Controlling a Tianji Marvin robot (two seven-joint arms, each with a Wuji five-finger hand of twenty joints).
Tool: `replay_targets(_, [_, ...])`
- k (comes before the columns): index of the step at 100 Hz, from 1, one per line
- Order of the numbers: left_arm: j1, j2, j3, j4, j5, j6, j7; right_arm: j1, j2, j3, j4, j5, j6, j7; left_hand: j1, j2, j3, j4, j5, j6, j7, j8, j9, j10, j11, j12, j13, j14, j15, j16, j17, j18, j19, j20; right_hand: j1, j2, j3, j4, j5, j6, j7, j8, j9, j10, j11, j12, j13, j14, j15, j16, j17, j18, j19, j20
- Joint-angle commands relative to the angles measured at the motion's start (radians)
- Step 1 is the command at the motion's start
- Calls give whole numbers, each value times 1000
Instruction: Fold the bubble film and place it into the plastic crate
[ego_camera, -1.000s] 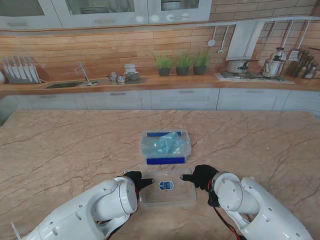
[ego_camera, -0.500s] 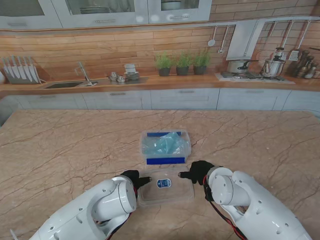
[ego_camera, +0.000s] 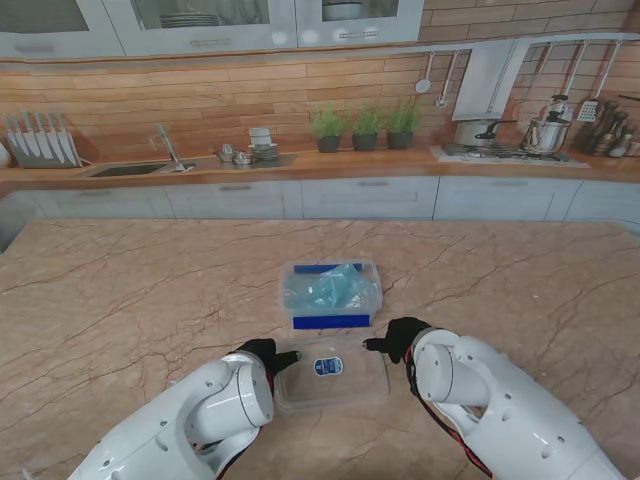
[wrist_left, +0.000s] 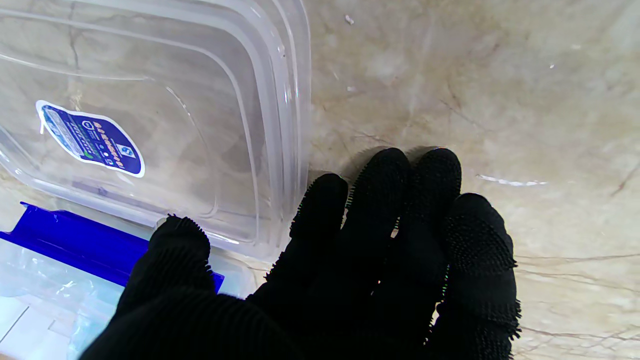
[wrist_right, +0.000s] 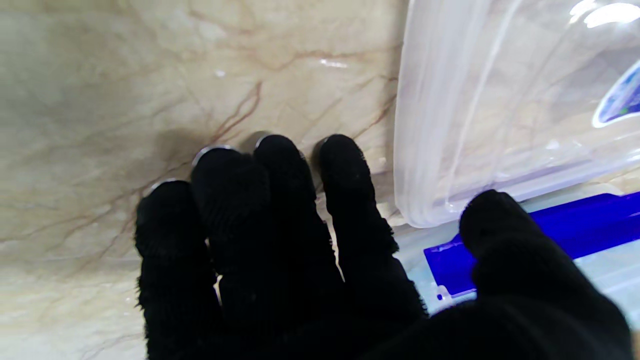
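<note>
Right now we are looking down on a polished marble table (ego_camera: 120, 300), beige with thin brown veins. Nearest to us a clear plastic lid (ego_camera: 332, 374) is lying flat, rectangular with rounded corners and ridged edges, carrying a small blue and white sticker (ego_camera: 328, 367). Just beyond it, farther from us, the plastic crate (ego_camera: 331, 293) is sitting, clear-walled with blue clips along its near and far rims. Inside it the bubble film (ego_camera: 328, 287) is lying crumpled, pale bluish and translucent, filling most of the box.

We are holding our left hand (ego_camera: 266, 357), in a black nubbed glove, at the lid's left edge. Its fingers (wrist_left: 390, 210) are stretched out side by side over the bare marble, and the thumb (wrist_left: 175, 250) is reaching toward the lid's corner; it is grasping nothing. Our right hand (ego_camera: 397, 340) is mirroring this at the lid's right edge, fingers (wrist_right: 280, 190) extended with their tips seemingly touching the marble, thumb (wrist_right: 500, 235) reaching toward the lid. It too is released and empty, though we cannot quite tell whether either thumb is touching the lid.
</note>
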Motion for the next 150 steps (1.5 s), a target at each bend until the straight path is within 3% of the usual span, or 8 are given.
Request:
replay_targets(1, [12,-3,9,33,-6,55,-4,-2,-1,-11,20,35,11,16,-28,-3,-12,-5,-52,-59,-217,-139,-76,14,-129,-74,-16,63,-10,-6,2,-8,12,2,-42,36,6,40,-53,40,-209,-114,25,120,33,4,59,65,37,-8,27,-122,197,16])
replay_targets(19, [-13,0,39,55,-47,55,20,36,4,-45,25,98,19,55,-31,-6,-12,-5,-59,-67,-239,-157,-84,7,-134,-76,-24,58,-15,-7,-3,-13,9,1,-44,41,6,38,-44,35,-206,-120,31,118,49,11,69,59,61,-3,38,-131,221,19])
replay_targets(44, [-60,28,97,64,-212,51,85,59,0,-66,28,166,24,59,-31,-4,-11,-4,-73,-75,-331,-228,-110,-1,-156,-82,-54,57,-35,-11,-33,-19,-9,-7,-42,42,6,37,-49,37,-213,-125,21,121,52,15,60,60,65,-3,30,-135,225,17])
replay_targets(67, [-14,20,38,35,-241,1,93,24,-2,-31,-7,197,-1,60,-23,-5,-10,-3,-28,-110,-309,-225,-128,-2,-215,-117,-63,44,-48,-13,-47,-18,-19,-12,-39,42,5,37,-48,34,-218,-127,18,123,52,16,55,59,68,-2,26,-135,227,16])
replay_targets(100, [88,9,-64,-48,-259,-98,128,-41,-9,40,-64,211,-53,35,-12,-11,-9,-4,-34,-132,-324,-223,-178,-24,-316,-183,-123,35,-130,-42,-113,-7,-99,-50,-32,40,2,38,-42,39,-312,-176,7,124,45,18,42,62,65,-1,11,-135,220,15])
replay_targets(150, [168,9,-143,-120,-287,-178,143,-93,-16,89,-117,224,-96,9,2,-16,-9,-5,-4,-146,-314,-208,-154,-53,-334,-197,-146,26,-161,-51,-147,-7,-131,-73,-27,36,2,39,-35,34,-341,-187,7,124,44,19,38,64,62,1,9,-135,218,16])
